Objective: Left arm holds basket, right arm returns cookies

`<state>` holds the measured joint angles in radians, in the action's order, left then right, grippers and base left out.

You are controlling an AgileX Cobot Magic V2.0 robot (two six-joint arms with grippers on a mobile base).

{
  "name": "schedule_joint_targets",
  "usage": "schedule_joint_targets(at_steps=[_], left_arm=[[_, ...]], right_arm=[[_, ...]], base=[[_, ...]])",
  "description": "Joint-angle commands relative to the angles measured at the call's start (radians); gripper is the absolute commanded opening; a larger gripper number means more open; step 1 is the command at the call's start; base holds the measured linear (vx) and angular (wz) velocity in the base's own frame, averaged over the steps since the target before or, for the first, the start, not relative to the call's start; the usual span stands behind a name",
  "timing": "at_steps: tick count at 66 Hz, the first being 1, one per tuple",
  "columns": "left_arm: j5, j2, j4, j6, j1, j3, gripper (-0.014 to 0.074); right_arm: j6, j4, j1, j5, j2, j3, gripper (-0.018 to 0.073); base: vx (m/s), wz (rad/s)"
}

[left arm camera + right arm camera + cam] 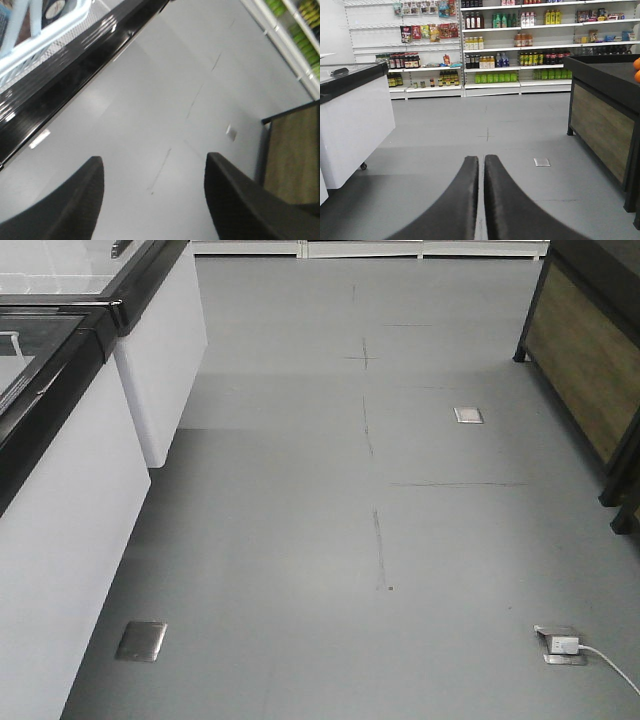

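A: Bottom of frame, left hand [153,158]: apart, empty. The right hand [481,157]: together, holding nothing.
B: And the basket [50,32]?
A: Upper left, left wrist view, past the black-edged desk [75,70]. Not held. Can't make out the cookies.
B: Step?
A: Start, I'd say. Next, left hand must reach and grip the basket. The shelves [520,50] are far back.
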<state>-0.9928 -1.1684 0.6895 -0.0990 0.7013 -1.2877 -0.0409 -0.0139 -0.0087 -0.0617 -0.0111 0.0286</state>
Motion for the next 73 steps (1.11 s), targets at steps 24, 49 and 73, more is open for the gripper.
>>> schedule_joint_targets(at_steps=[24, 49, 73], left_arm=[[0.081, -0.061, 0.279, 0.061, 0.347, -0.033, 0.0416], [0.075, -0.267, 0.681, 0.34, 0.377, -0.033, 0.0501], [0.057, -0.437, 0.911, 0.439, 0.376, -0.033, 0.0529]], right_arm=[[0.003, 0.005, -0.001, 0.07, -0.014, 0.018, -0.0003], [0.003, 0.005, -0.001, 0.07, -0.014, 0.018, -0.0003], [0.003, 0.005, -0.001, 0.07, -0.014, 0.018, -0.0003]], base=[[0.0, 0.0], [0.0, 0.0], [0.0, 0.0]])
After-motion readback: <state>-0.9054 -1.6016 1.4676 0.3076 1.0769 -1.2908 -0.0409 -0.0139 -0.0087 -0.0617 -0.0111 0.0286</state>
